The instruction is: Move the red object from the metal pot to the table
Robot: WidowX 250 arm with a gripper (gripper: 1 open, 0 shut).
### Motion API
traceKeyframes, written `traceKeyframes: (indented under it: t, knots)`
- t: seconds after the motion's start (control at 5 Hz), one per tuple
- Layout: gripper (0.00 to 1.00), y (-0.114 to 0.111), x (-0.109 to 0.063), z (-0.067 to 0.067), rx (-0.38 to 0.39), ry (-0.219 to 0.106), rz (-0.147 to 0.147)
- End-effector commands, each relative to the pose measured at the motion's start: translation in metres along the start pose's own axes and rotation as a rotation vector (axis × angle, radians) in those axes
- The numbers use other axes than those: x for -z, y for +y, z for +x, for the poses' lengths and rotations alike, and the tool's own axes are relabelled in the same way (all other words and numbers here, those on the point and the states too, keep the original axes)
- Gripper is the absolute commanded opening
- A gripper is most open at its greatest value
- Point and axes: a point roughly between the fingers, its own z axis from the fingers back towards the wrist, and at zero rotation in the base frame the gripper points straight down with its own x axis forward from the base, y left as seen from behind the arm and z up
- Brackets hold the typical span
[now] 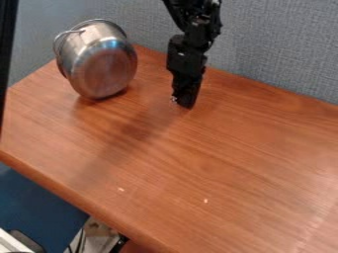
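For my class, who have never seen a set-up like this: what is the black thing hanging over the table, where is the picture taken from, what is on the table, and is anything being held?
The black thing is a robot arm; its tip, the gripper, points down just above the wooden table. Its fingers are closed, and whether they hold anything is too small to tell. One camera looks down at the table from the front. A shiny metal pot lies tipped on its side at the back left corner, bottom facing us. No red object can be made out.
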Motion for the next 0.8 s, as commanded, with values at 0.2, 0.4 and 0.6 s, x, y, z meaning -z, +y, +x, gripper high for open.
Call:
traceKeyframes:
  t: [0.2,0.4,0.6]
  knots:
    - [0.00,-0.002,-0.040,-0.015,0.169,-0.064,-0.095]
    - [1.00,-0.015,-0.041,0.002,0.167,-0.059,-0.085]
    - [0.00,-0.029,-0.038,0.020,0.178,-0.056,-0.090]
